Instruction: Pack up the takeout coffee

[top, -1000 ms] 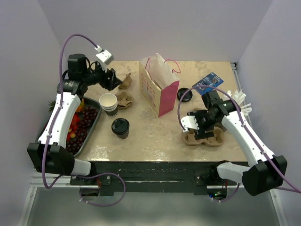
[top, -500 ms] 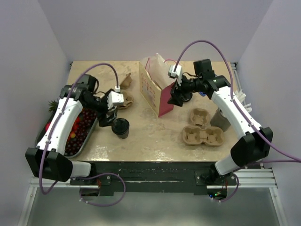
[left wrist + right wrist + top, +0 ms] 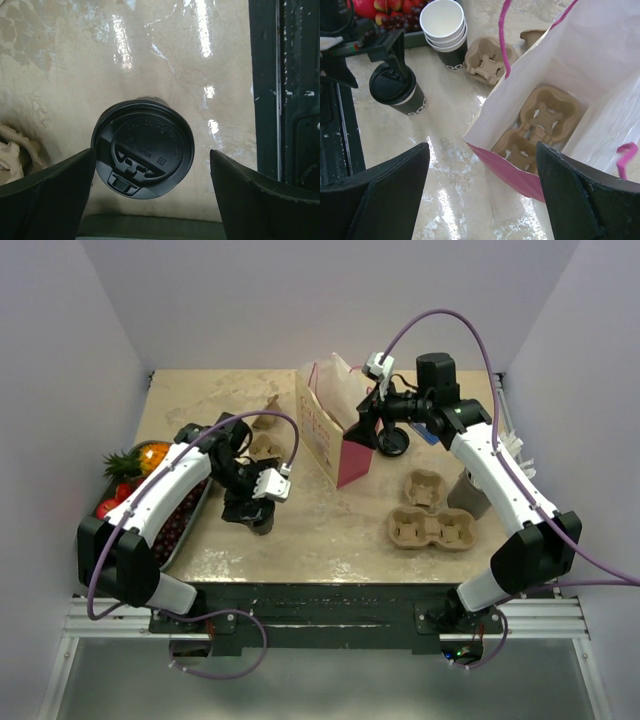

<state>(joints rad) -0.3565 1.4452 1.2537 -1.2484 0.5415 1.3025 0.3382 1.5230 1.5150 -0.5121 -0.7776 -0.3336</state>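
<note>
The takeout coffee (image 3: 142, 147), a dark-banded cup with a round black lid, stands on the table near the front edge. My left gripper (image 3: 152, 151) hangs open just above it, one finger on each side of the lid and neither touching. From above, that gripper (image 3: 250, 510) covers most of the cup (image 3: 262, 523). My right gripper (image 3: 483, 145) is open over the near edge of the pink and white paper bag (image 3: 590, 65), holding nothing. A cardboard cup carrier (image 3: 540, 125) lies in the bottom of the bag (image 3: 340, 435). The right wrist view also shows the cup (image 3: 400, 90) under the left fingers.
Stacked lidless cups (image 3: 444, 25) and a loose carrier (image 3: 487, 62) sit behind the coffee. A fruit tray (image 3: 196, 508) lies at the left. Two more carriers (image 3: 430, 527) and a grey cup (image 3: 466, 495) are at the right, with a loose black lid (image 3: 393, 443) just right of the bag.
My left arm swung forward and now sits over the coffee with its jaws wide apart. My right gripper moved a long way left and up to the bag's mouth.
</note>
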